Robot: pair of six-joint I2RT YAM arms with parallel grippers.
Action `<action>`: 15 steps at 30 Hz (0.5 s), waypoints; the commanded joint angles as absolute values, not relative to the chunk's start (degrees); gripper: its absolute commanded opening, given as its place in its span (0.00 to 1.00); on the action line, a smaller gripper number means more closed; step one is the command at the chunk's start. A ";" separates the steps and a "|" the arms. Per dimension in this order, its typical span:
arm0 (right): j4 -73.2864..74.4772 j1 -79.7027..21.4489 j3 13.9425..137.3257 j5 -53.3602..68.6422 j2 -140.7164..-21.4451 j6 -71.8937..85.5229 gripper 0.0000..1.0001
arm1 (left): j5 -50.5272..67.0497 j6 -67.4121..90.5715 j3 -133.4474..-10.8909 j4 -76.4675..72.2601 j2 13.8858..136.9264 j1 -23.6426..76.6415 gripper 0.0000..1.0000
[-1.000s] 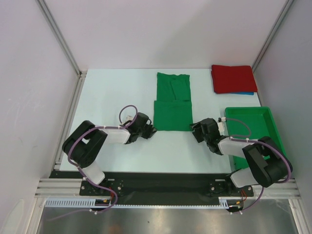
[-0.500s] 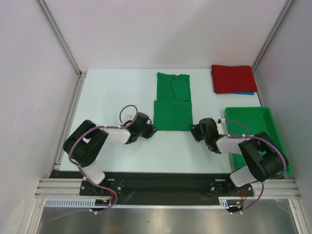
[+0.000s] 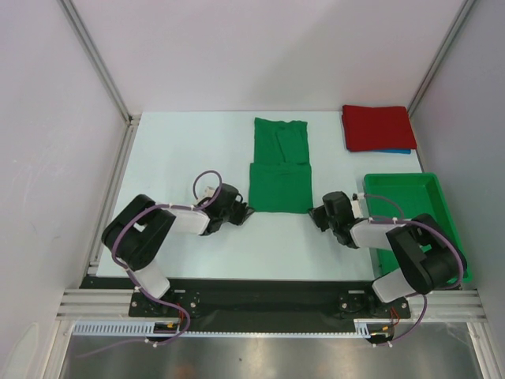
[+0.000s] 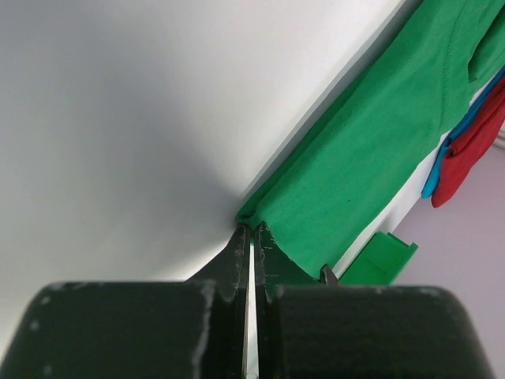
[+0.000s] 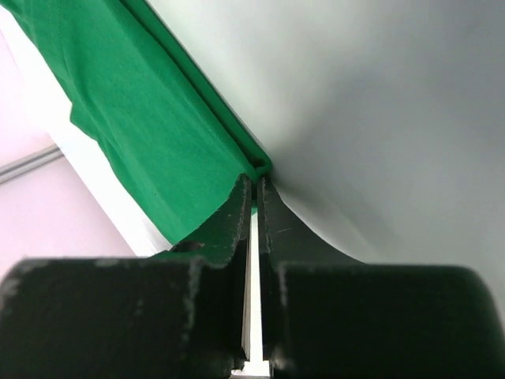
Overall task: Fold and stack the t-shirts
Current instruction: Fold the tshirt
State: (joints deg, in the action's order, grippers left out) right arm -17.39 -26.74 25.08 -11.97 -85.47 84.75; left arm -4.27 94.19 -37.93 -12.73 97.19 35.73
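I count three t-shirts, one bin and two sets of jaws, both mine. The green t-shirt (image 3: 280, 166) lies flat in the middle of the counter (image 3: 181, 150), running away from me, with a crease line across it about halfway along. The red t-shirt (image 3: 377, 126) sits folded at the far right corner, and the blue t-shirt (image 3: 401, 151) lies under it, showing only as a thin strip along the red one's near edge. The green bin (image 3: 398, 178) stands at the right edge, nearer to me than that pile.

From above, my left jaws touch the green shirt's near left corner and my right jaws its near right corner, but that view cannot show how they stand. The wrist views do. On the left, the jaws are pressed together to a hairline slit, and the corner of the green t-shirt (image 4: 371, 158) runs into their tips, nipped there. That view also catches the red t-shirt (image 4: 473, 150), the blue t-shirt (image 4: 446, 154) and a corner of the bin (image 4: 379, 257). On the right, the jaws are just as tightly closed on the rolled corner of the green t-shirt (image 5: 134, 103), with bare counter (image 5: 379, 103) beside it.
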 commanded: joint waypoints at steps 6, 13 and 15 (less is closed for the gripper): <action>-7.65 -27.68 20.22 -12.48 -79.02 81.82 0.00 | -1.23 93.25 -32.00 -14.15 94.14 35.95 0.00; -3.01 -30.14 14.86 -12.57 -67.97 82.70 0.00 | -2.89 95.62 -27.52 -13.36 87.02 41.47 0.00; -0.72 -30.76 13.80 -13.36 -64.27 82.88 0.00 | -3.69 97.37 -26.55 -11.87 84.65 43.15 0.00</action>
